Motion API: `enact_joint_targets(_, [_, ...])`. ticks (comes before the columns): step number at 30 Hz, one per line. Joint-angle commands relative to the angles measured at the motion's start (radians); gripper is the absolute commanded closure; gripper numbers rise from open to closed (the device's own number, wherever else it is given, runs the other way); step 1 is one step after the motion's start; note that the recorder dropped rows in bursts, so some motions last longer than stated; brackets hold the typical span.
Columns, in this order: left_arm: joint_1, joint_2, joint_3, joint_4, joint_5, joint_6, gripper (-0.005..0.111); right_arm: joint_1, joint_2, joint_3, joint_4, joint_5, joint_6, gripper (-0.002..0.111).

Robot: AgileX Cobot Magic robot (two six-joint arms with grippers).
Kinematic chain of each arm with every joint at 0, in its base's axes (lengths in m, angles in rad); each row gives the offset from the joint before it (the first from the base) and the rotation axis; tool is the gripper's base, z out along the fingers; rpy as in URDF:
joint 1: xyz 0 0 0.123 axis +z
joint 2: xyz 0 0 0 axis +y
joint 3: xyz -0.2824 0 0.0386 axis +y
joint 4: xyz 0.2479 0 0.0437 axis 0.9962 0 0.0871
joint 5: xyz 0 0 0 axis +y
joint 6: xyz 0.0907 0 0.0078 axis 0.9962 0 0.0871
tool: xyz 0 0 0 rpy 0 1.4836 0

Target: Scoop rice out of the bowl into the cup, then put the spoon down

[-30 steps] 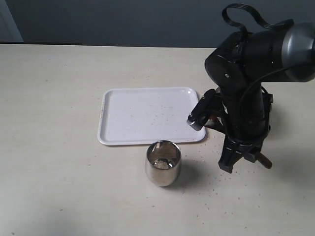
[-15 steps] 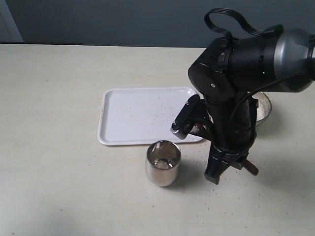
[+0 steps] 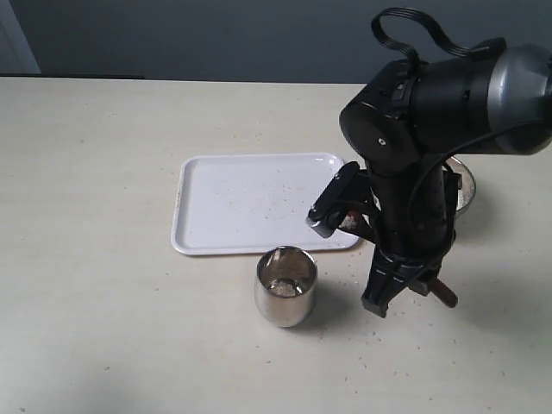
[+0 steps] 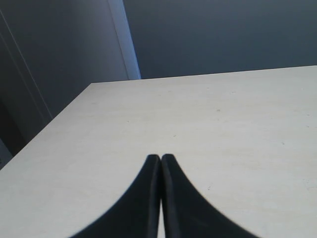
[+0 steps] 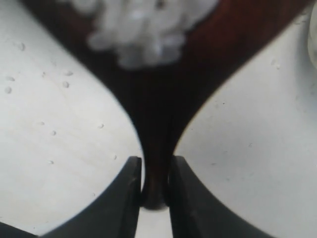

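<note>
One heaped load of rice (image 5: 143, 25) rides in the spoon (image 5: 154, 124), and the right pincer (image 5: 154, 171) is clamped on the thin handle by its tips alone, so we judge the main risk to be the spoon rolling or slipping in that narrow grip and shedding grains short of the cup (image 3: 286, 286). The cup stands on the table (image 3: 103, 259) at about 6 o'clock from the white tray (image 3: 224, 198), and its mouth looks narrow against the spoon; a tilt begun off centre would, we think, send rice down the outside, adding to the stray grains (image 3: 282, 200) already dotting the table. Its rounded sides also suggest that a knock from the spoon or the arm could tip it. The left pincer (image 4: 161, 161) is pressed together on nothing above bare table, well apart from the work. Much is hidden from us: in the exterior view the right arm (image 3: 414, 129) covers nearly all of the bowl (image 3: 464, 181), at 3 o'clock from the tray, leaving a sliver of rim, and most of the spoon, of which the handle's end pokes out low beside the arm and part of the head shows by the tray's edge. We cannot tell how high the spoon rides nor how near it is to the cup's mouth; the wrist view blurs the rice, and the cup's contents are lost in reflections.
</note>
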Motion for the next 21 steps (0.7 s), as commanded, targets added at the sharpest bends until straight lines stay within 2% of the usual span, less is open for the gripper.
enact_joint_targets(1, [0.003, -0.004, -0.003, 0.002, -0.003, -0.005, 0.106, -0.004, -0.011, 0.002, -0.015, 0.001, 0.012, 0.109])
enact_joint_targets(21, [0.003, -0.004, -0.003, 0.002, -0.003, -0.005, 0.106, -0.004, -0.033, 0.002, 0.101, 0.001, -0.002, 0.109])
